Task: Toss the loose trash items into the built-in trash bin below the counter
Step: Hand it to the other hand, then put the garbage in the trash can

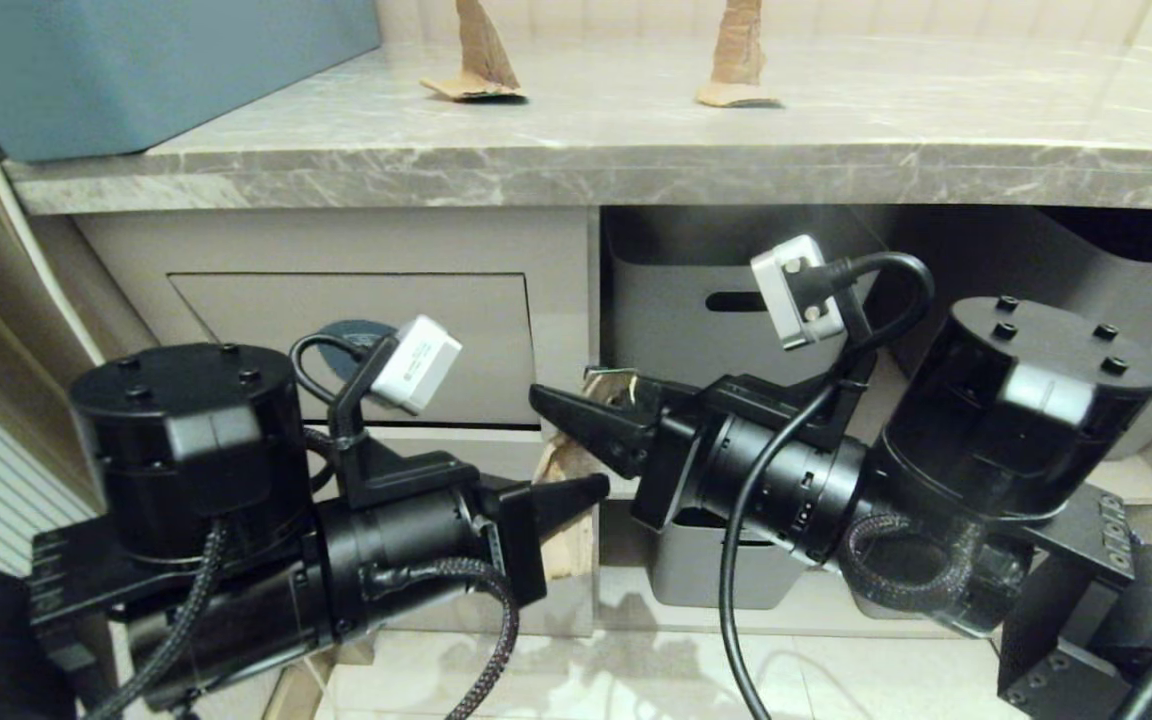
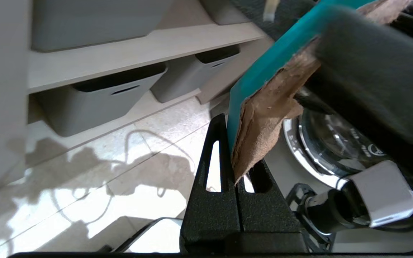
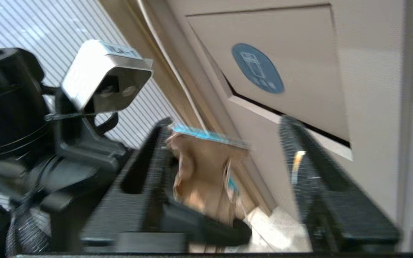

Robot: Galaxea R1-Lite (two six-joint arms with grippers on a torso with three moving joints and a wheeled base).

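From the head camera, both arms reach inward below the counter [image 1: 596, 160], the left gripper [image 1: 576, 492] and right gripper [image 1: 561, 408] meeting tip to tip in front of the built-in trash bin [image 1: 356, 340], a cardboard scrap [image 1: 564, 462] between them; two more scraps [image 1: 476, 55] stand on the counter. From the left wrist, its fingers [image 2: 213, 200] are pressed together, pinching the scrap's (teal-backed) lower tip [image 2: 264, 132]. From the right wrist, its fingers [image 3: 310, 168] stand apart around the scrap, the bin's flap [image 3: 299, 64] just beyond.
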